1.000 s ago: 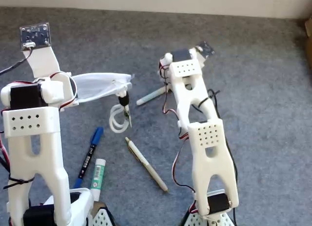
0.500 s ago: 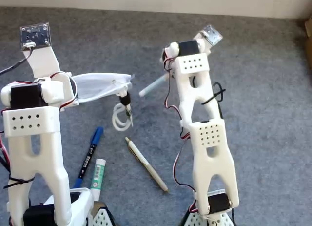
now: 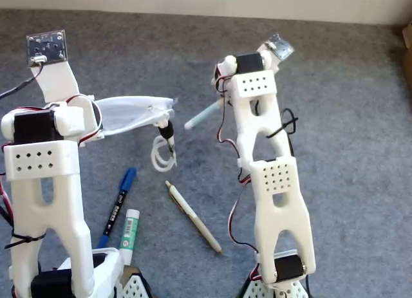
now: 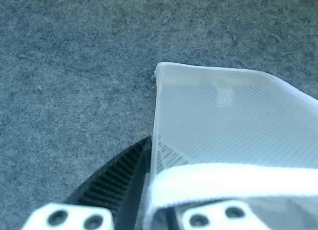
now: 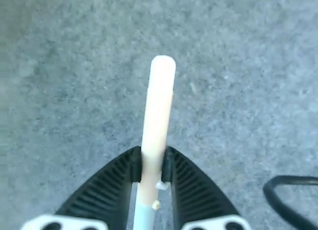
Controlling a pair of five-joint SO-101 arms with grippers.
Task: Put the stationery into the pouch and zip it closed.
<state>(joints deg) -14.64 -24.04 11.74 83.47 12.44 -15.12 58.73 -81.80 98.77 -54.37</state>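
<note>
Over middle of carpet [image 3: 335, 85], pale pen [image 3: 201, 117] clamped between jaws of right gripper [image 5: 151, 165], long axis aimed at pouch [image 3: 132, 114]; bare carpet between. Pouch pinched by left gripper [image 4: 153, 156].

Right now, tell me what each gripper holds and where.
Left gripper clamps the pouch at one end; right gripper pinches the pale pen by its barrel.

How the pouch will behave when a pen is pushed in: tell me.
Probably floppy: the pouch is thin see-through mesh. Likely light: the left gripper holds it out by one end. Its free end may buckle under the pen.
</note>
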